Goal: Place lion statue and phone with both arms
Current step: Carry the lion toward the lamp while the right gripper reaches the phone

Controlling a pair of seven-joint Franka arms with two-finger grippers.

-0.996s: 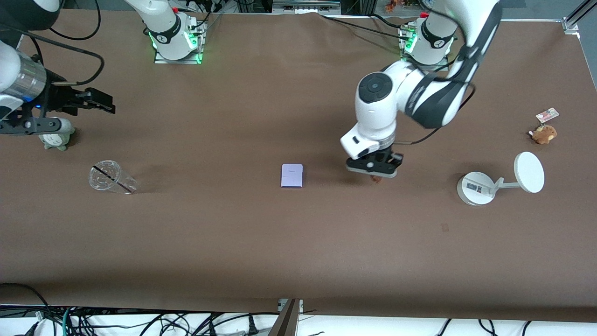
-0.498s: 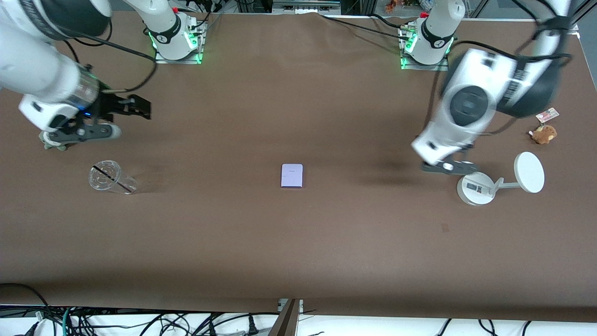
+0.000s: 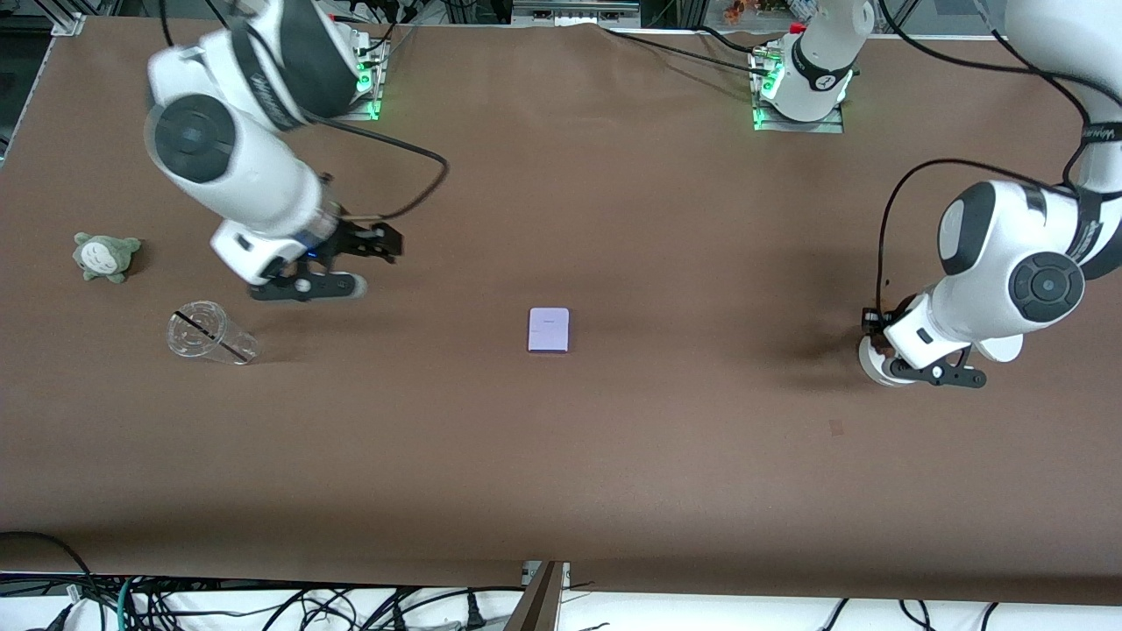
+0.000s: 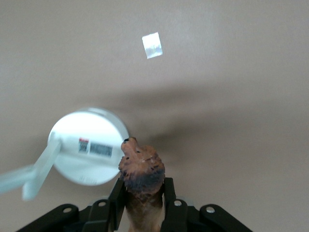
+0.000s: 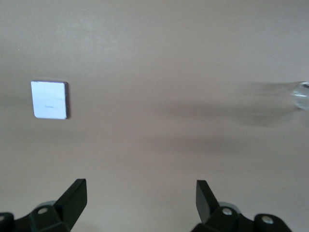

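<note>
- My left gripper (image 4: 143,205) was clamped on the lion statue (image 4: 141,169), its fingers (image 4: 118,200) pressed against the figurine's flanks, with the mane and head poking out past the tips.
- From the front camera I saw that left gripper (image 3: 933,375) up in the air over the round base of the white stand (image 3: 869,361) at the left arm's end of the tabletop; the statue itself was hidden there under the wrist.
- In the left wrist view the stand's base (image 4: 89,147) sat just beside the lion's head, its stem running off toward the frame edge, and a small square mark on the tabletop (image 4: 152,45) showed as a pale patch well apart.
- My right gripper (image 5: 141,203) was spread wide and held nothing, with bare brown tabletop (image 5: 159,58) between the two fingers (image 5: 73,195).
- In the front view the right gripper (image 3: 326,273) hung over the tabletop (image 3: 561,464) toward the right arm's end, near a clear plastic cup (image 3: 210,335) lying on its side with a dark straw.
- The phone (image 3: 549,330) lay flat near the middle of the tabletop, untouched, between the two grippers and well apart from both; the right wrist view also caught it (image 5: 49,99).
- A grey-green plush (image 3: 105,256) sat at the right arm's end, a little farther from the front camera than the cup.
</note>
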